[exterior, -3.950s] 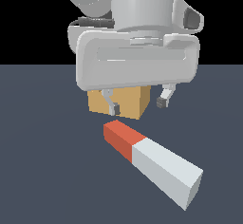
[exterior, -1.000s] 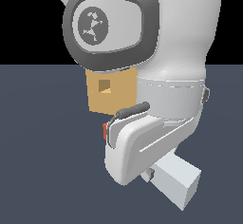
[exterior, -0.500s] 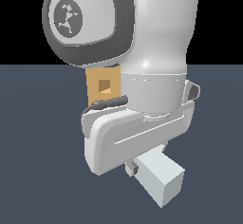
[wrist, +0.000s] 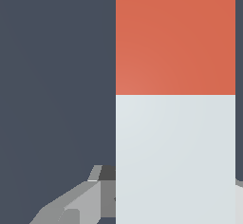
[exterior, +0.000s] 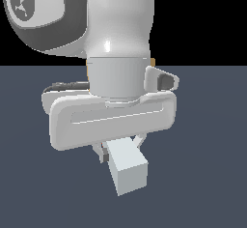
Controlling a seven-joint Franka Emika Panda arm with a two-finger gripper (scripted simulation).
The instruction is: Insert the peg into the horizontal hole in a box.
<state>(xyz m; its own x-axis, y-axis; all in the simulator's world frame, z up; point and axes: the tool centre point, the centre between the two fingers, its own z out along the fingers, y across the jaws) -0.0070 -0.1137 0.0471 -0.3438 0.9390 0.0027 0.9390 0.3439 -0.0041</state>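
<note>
My gripper (exterior: 120,147) is shut on the peg, with one finger (exterior: 102,152) on each side of the bar. In the exterior view only the peg's pale grey-white end (exterior: 127,168) shows, sticking out below the hand toward the camera. The wrist view shows the peg's red end (wrist: 175,38) and its white part (wrist: 175,156) running between the fingers (wrist: 78,204). The box is almost wholly hidden behind the arm; only a thin tan sliver (exterior: 153,61) shows at the wrist's edge. The hole is hidden.
The dark blue-grey floor (exterior: 207,174) spreads all round. The arm's white wrist and hand body (exterior: 113,118) fill the middle of the exterior view and block what lies behind.
Four seconds ago the peg lay on the floor under the open gripper. Since then the gripper has closed on it, the hand has turned, and the arm now covers the box.
</note>
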